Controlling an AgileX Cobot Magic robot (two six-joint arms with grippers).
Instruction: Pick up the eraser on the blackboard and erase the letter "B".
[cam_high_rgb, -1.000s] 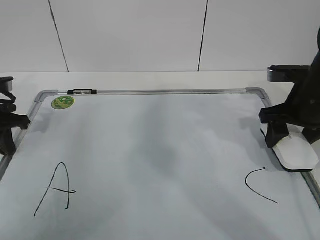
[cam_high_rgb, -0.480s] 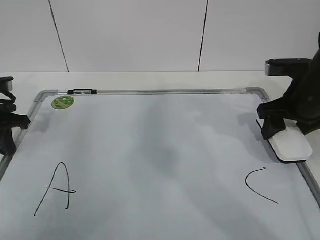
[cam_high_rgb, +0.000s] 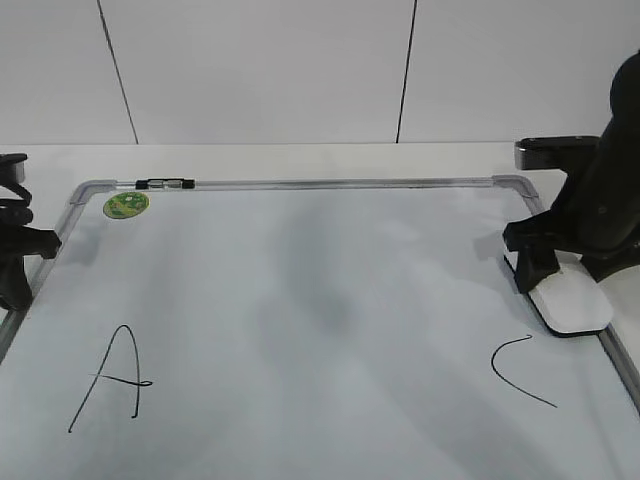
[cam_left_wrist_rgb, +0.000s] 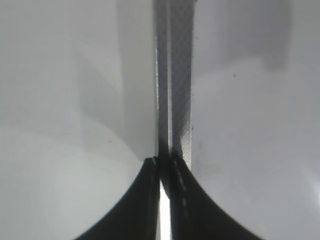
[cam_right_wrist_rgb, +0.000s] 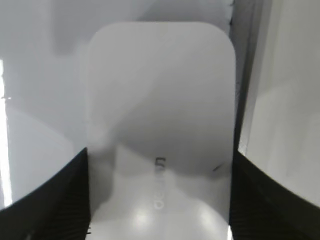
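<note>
My right claw (cam_high_rgb: 555, 275) grips the eraser (cam_high_rgb: 572, 300) at the whiteboard's right edge; no letter B shows on the board.

Between the A (cam_high_rgb: 110, 380) at about eight o'clock and the C (cam_high_rgb: 520, 370) at about four o'clock the whiteboard (cam_high_rgb: 320, 184) is bare, so I judge the erasing done and only setting the eraser down left. In my right wrist view the fingers (cam_right_wrist_rgb: 55, 200) press both sides of the white block. The board's grey frame runs just beside it at three o'clock; toward nine o'clock the surface is wide open. My left claw (cam_high_rgb: 15, 275) rests pinched closed and empty over the left frame rail (cam_left_wrist_rgb: 175, 100), on the white table (cam_high_rgb: 300, 160).
</note>
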